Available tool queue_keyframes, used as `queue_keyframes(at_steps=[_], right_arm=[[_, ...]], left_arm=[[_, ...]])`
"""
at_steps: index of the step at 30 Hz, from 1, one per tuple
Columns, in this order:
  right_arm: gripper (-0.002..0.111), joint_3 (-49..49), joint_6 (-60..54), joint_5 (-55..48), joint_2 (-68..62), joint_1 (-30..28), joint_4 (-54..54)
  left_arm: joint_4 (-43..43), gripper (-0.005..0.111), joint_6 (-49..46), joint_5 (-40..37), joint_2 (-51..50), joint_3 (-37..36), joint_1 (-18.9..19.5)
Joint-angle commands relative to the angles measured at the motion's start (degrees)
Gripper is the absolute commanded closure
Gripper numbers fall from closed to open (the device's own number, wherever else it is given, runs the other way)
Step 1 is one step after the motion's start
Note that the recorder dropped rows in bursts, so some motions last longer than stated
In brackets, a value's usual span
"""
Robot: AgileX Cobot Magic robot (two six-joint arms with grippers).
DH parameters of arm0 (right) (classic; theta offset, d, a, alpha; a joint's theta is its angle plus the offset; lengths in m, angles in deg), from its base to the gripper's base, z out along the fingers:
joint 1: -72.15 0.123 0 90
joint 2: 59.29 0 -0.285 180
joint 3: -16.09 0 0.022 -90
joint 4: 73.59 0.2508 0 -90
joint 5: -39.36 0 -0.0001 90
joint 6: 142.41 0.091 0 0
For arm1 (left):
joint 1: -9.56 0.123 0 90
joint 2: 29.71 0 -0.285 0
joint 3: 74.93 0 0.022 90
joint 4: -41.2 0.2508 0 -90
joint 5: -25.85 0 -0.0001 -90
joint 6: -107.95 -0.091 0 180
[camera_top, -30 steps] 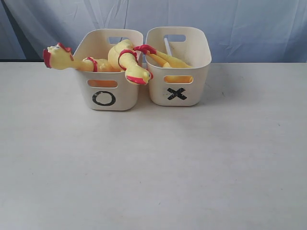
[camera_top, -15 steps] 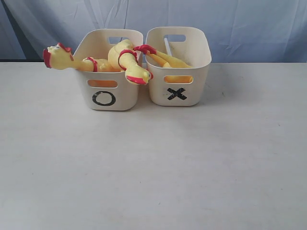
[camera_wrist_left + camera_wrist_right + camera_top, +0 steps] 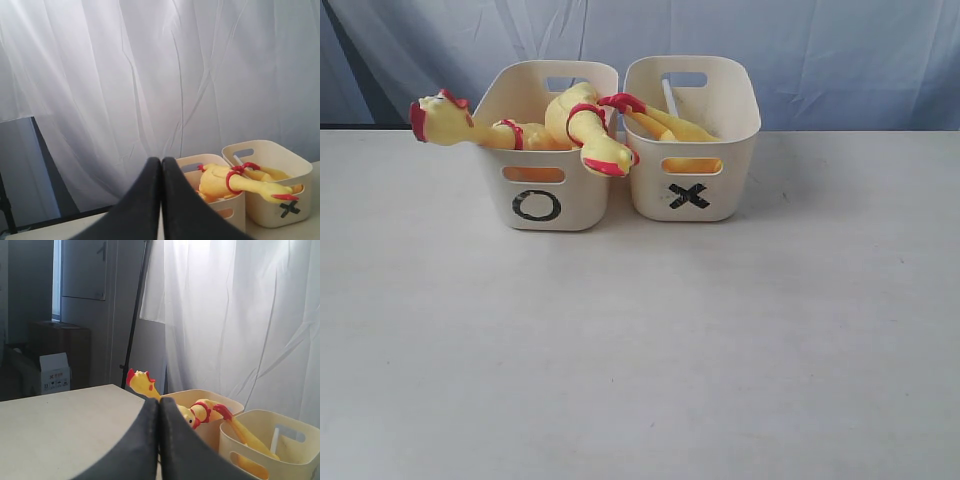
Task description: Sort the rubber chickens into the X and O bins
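Two cream tubs stand side by side at the back of the table: the O bin [image 3: 542,205] on the left, the X bin [image 3: 692,195] on the right. Two yellow rubber chickens lie in the O bin; one head [image 3: 438,118] hangs over its left rim, another [image 3: 603,156] droops over its front right corner. A third chicken [image 3: 665,124] lies in the X bin with red feet at the rim. Neither arm shows in the exterior view. My left gripper [image 3: 161,162] and right gripper [image 3: 159,402] are both shut on nothing, away from the bins.
A wrinkled pale curtain [image 3: 820,50] hangs behind the bins. The white table [image 3: 640,350] stretches in front of them. A white stick [image 3: 669,98] leans inside the X bin. A cardboard box [image 3: 54,372] and a dark pole [image 3: 134,315] stand beyond the table's edge.
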Motion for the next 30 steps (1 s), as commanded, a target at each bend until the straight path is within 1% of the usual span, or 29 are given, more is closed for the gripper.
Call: queue_keyframes(at_steps=[1, 9, 14, 17, 21, 24, 27, 30], right_arm=[[0.109, 0.24, -0.21, 0.05, 0.21, -0.3, -0.05], [0.109, 0.24, -0.21, 0.04, 0.31, -0.3, -0.05], [0.109, 0.24, -0.21, 0.25, 2.83, -0.3, -0.05], [0.109, 0.24, -0.21, 0.55, 5.2, -0.3, -0.05], [0.109, 0.24, -0.21, 0.55, 7.71, -0.3, -0.05], [0.109, 0.24, -0.21, 0.22, 7.71, -1.2, -0.05], [0.109, 0.24, -0.21, 0.22, 7.71, -3.94, -0.05], [0.109, 0.24, -0.21, 0.22, 7.71, -7.59, -0.05]], left_arm=[[1.69, 0.106, -0.21, 7.08, 0.45, -7.48, 0.01], [4.98, 0.106, 0.21, 17.33, 0.45, -17.65, 0.01], [7.04, 0.106, 0.21, 23.46, 0.45, -22.93, 0.01], [11.14, 0.106, 0.21, 25.55, 0.45, -24.61, 0.01], [18.4, 0.106, 0.21, 25.94, 0.45, -26.72, 0.01], [19.79, 0.106, 0.3, 28.05, 0.45, -29.12, 0.01], [19.79, 0.106, 0.65, 34.33, 0.45, -31.95, 0.01], [19.66, 0.106, 0.65, 42.96, 0.45, -34.11, 0.01]])
